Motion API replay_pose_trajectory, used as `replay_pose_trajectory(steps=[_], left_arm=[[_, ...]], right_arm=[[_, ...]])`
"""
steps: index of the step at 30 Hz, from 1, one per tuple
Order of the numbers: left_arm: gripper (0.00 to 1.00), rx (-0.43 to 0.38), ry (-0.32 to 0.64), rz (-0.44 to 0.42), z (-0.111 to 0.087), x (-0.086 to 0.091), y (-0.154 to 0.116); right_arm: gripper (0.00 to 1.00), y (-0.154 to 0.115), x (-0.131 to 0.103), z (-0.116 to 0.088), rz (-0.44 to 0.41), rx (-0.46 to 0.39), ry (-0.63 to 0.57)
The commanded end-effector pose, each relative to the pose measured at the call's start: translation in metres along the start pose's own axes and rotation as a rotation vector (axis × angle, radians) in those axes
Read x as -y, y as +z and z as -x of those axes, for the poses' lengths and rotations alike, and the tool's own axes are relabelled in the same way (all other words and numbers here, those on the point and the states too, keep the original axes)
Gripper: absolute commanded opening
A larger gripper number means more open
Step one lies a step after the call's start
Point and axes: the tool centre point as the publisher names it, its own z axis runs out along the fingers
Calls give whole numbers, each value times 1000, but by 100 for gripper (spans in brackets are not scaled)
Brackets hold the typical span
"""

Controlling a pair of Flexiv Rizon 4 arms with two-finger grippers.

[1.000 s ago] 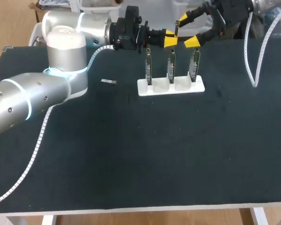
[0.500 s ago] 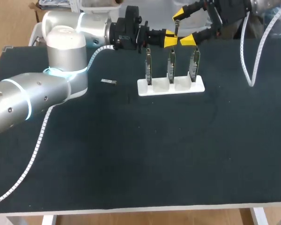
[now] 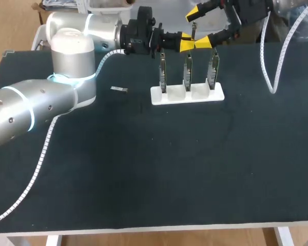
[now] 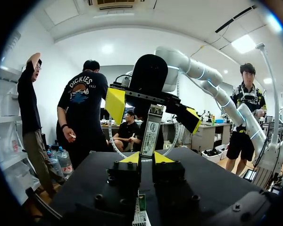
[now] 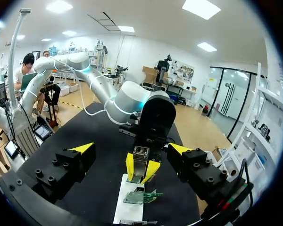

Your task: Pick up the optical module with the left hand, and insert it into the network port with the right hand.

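Note:
My left gripper [image 3: 187,43] is held level above the far side of the table, shut on the silver optical module [image 3: 193,32], which sticks out past its yellow tips. In the left wrist view the module [image 4: 150,128] stands upright between my own fingers [image 4: 130,158]. My right gripper [image 3: 200,28] faces it, open, with one yellow tip on each side of the module and neither touching. In the right wrist view the module [image 5: 140,157] sits midway between my wide-spread fingers [image 5: 83,147]. Three upright port boards [image 3: 187,72] stand in a white holder [image 3: 187,95] just below.
A small silver part [image 3: 119,89] lies on the black table [image 3: 154,164] to the left of the holder. White cable chains trail from both arms, one across the table's left front, one hanging at the far right [image 3: 269,77].
My right gripper has moved left and slightly up, bringing its open fingers to either side of the module. The left arm and the module have kept still.

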Motion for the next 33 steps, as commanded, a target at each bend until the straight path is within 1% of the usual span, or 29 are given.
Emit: replay_pose_trajectory(steps=[1,9,11,20,27,33], left_arm=[[0,-2,1,5,0,1,1],[0,-2,1,5,0,1,1],[0,-2,1,5,0,1,1],[0,-2,1,5,0,1,1],[0,-2,1,5,0,1,1],[0,-2,1,5,0,1,1]], right_arm=[[100,0,3,-1,6,1,1],[100,0,3,-1,6,1,1],[100,1,6,0,-4,16,-3],[100,11,11,-2,11,16,-3],[100,5,19,-1,-18,17,-15],[100,-1,20,1,-28,12,-19]])
